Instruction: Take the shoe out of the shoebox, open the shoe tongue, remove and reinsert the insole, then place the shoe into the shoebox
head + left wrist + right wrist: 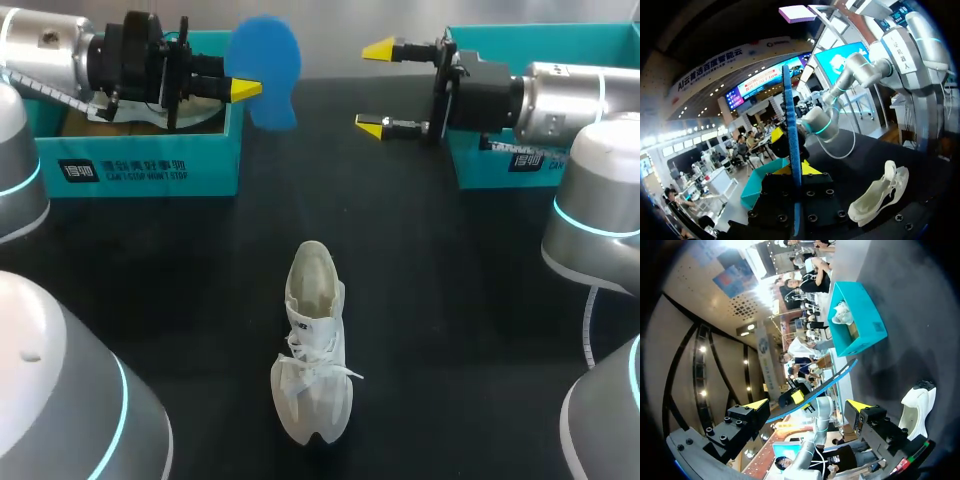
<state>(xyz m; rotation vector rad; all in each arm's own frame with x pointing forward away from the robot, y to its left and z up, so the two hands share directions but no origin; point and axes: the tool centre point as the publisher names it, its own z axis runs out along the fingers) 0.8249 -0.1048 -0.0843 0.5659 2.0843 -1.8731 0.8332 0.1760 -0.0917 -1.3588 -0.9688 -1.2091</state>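
Head view has the black bench (pixel 450 300) carrying 2 teal boxes at its far side. The shoebox (pixel 140 165) on the left holds something white and crumpled, paper or another shoe, I cannot tell which. The second teal box (pixel 560 40) on the right is mostly hidden behind the right arm, so its contents do not show.

The left tool (pixel 240 88) hangs just beside the shoebox's corner, clamped on the blue insole (pixel 265 65), which stands edge-on between its fingers in the left wrist view. Held up like this, the insole is clear of the bench, and I judge it is out of the shoe and due to go back in. The right tool (pixel 375 87) faces it with fingers wide apart and nothing between them, probably placed to take or steady the insole.

The white shoe (pixel 315 345) stands upright on the bench, well apart from both boxes, with its opening at the end nearer the tools.
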